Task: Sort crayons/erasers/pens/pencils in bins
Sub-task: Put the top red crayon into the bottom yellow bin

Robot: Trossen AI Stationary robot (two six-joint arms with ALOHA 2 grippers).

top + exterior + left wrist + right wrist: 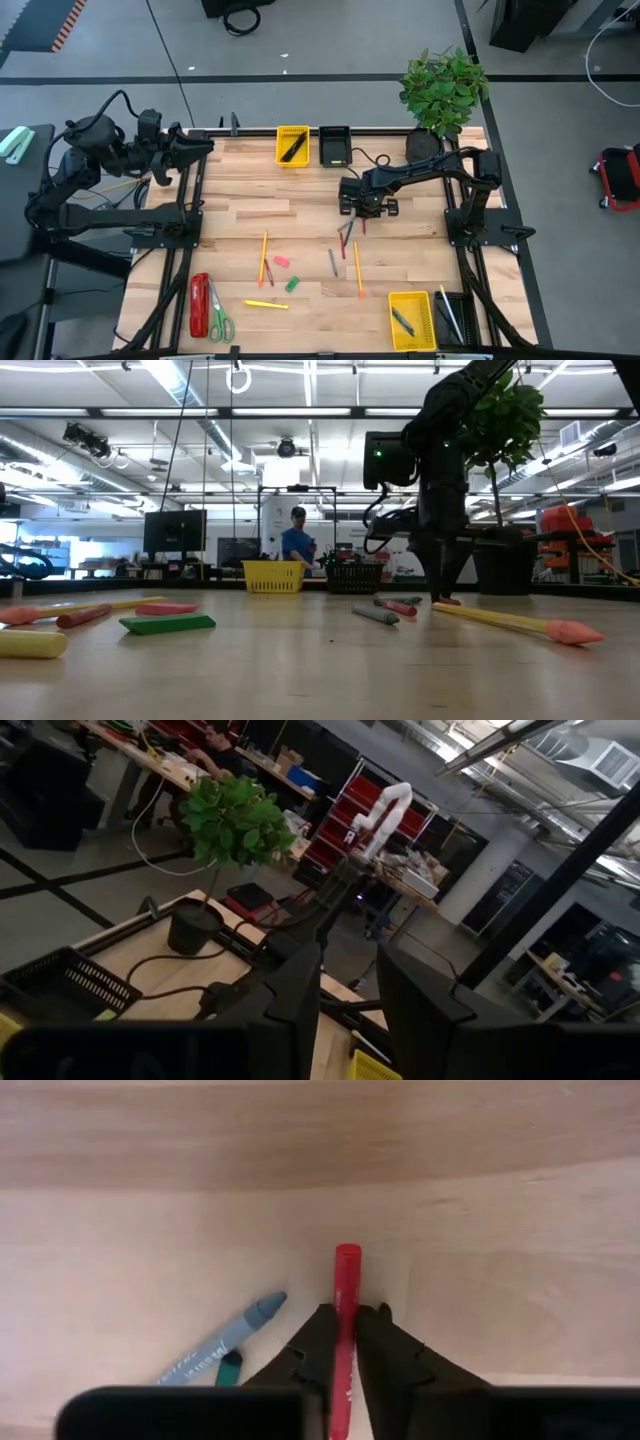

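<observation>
Long bright ceiling lights [200,412] shine from above in the low view. The pale wooden table [300,200] is evenly lit, with soft small shadows. Near the low camera, the yellow stick [30,644] looks blurry. The right wrist view is a bit soft.

We see the right arm reaching in from its base at the table's right side, elbow bent, wrist pitched straight down over the middle of the table — right gripper [345,1330] at the surface, fingers [318,1342] pinched narrow. Left arm folded back at the far left corner — left gripper [348,990] raised, pointing across the table, fingers [300,1000] parted.
</observation>
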